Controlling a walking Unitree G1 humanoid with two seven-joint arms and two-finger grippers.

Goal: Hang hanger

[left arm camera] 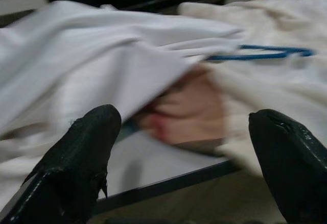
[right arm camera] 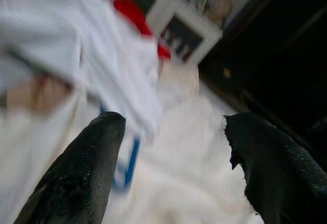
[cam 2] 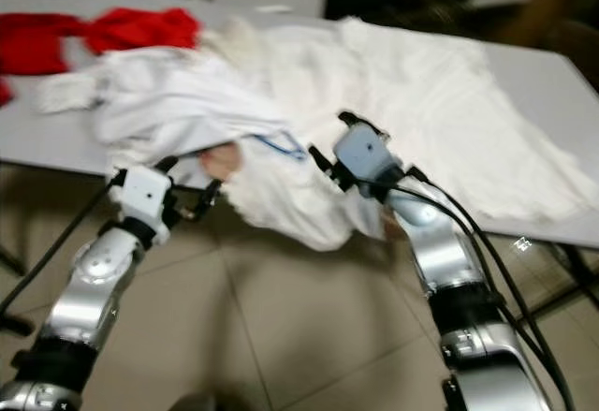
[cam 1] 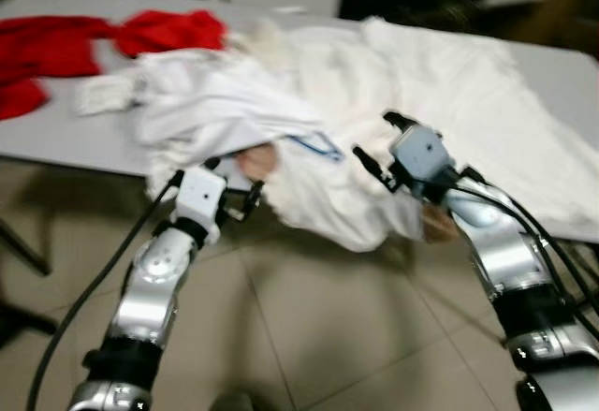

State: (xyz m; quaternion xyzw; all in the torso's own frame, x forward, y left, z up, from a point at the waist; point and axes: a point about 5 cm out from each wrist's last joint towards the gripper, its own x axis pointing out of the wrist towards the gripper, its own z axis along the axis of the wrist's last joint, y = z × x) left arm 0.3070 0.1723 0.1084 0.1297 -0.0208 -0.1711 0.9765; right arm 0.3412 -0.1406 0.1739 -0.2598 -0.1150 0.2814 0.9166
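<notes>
A thin blue hanger (cam 1: 318,145) lies among the white garments (cam 1: 234,102) heaped on the grey table (cam 1: 56,135), partly covered by cloth. In the left wrist view the hanger (left arm camera: 260,54) shows as a blue bar beyond a pinkish blurred shape (left arm camera: 189,112) under the cloth, and I cannot tell what that shape is. My left gripper (cam 1: 234,184) is open at the table's front edge, just short of that shape. My right gripper (cam 1: 374,137) is open above the white cloth, close to the right of the hanger (right arm camera: 130,163). Neither holds anything.
A red cloth (cam 1: 140,32) lies at the table's far left. A large cream sheet (cam 1: 468,83) covers the right half and droops over the front edge (cam 1: 356,228). Tiled floor (cam 1: 309,336) lies below. Dark furniture stands behind the table.
</notes>
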